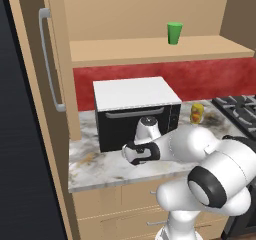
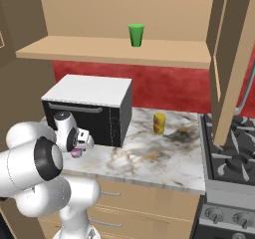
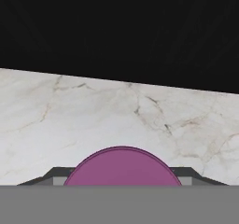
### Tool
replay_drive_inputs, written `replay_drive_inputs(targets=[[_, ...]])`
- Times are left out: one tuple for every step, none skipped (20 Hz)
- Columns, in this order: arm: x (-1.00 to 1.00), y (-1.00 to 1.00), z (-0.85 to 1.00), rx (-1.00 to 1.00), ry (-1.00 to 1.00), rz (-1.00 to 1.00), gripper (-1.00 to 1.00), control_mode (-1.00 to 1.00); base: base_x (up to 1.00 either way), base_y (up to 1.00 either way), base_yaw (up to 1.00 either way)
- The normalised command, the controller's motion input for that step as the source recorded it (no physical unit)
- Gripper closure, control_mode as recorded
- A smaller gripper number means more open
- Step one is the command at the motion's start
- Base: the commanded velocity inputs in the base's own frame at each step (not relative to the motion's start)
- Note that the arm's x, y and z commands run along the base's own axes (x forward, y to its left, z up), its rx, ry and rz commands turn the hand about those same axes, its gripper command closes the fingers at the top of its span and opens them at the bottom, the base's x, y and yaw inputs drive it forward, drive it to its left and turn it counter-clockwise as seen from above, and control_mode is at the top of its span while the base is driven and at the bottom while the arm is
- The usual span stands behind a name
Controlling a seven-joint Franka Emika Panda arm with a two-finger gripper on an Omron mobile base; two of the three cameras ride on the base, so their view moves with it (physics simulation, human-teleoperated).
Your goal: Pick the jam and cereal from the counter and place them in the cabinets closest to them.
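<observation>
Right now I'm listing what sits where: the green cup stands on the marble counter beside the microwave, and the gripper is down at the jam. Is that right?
Not quite. The green cup stands on the wooden shelf above the microwave, as the right base view shows. The gripper is down at the jam.

I see a microwave [image 1: 136, 113], white on top with a black front, just behind the hand. A green cup [image 1: 174, 33] stands upright on the open shelf well above it. Off to the hand's right sits a yellow stacked item [image 2: 159, 123], and beyond that the stove [image 2: 230, 148].
</observation>
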Motion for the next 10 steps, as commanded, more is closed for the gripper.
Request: replay_drive_inputs(targets=[[0.0, 0.0, 0.06, 0.0, -0.01, 0.0, 1.0, -1.0, 0.0, 0.0, 0.0], [0.0, 0.0, 0.11, 0.01, -0.01, 0.0, 1.0, -1.0, 0.0, 0.0, 0.0], [-0.03, 0.0, 0.2, 0.01, -0.02, 0.0, 1.0, -1.0, 0.0, 0.0, 0.0], [-0.04, 0.0, 0.22, 0.01, -0.01, 0.0, 1.0, -1.0, 0.0, 0.0, 0.0], [-0.09, 0.0, 0.27, 0.02, -0.02, 0.0, 1.0, -1.0, 0.0, 0.0, 0.0], [-0.12, -0.01, 0.31, 0.02, -0.01, 0.0, 1.0, -1.0, 0.0, 0.0, 0.0], [-0.15, -0.02, 0.33, 0.02, 0.0, 0.0, 1.0, -1.0, 0.0, 0.0, 0.0], [-0.16, -0.04, 0.34, 0.01, 0.0, -0.01, 1.0, -1.0, 0.0, 0.0, 0.0], [-0.17, -0.06, 0.35, 0.02, 0.0, -0.01, 1.0, -1.0, 0.0, 0.0, 0.0], [-0.19, -0.08, 0.34, 0.02, 0.0, -0.01, 1.0, -1.0, 0.0, 0.0, 0.0]])
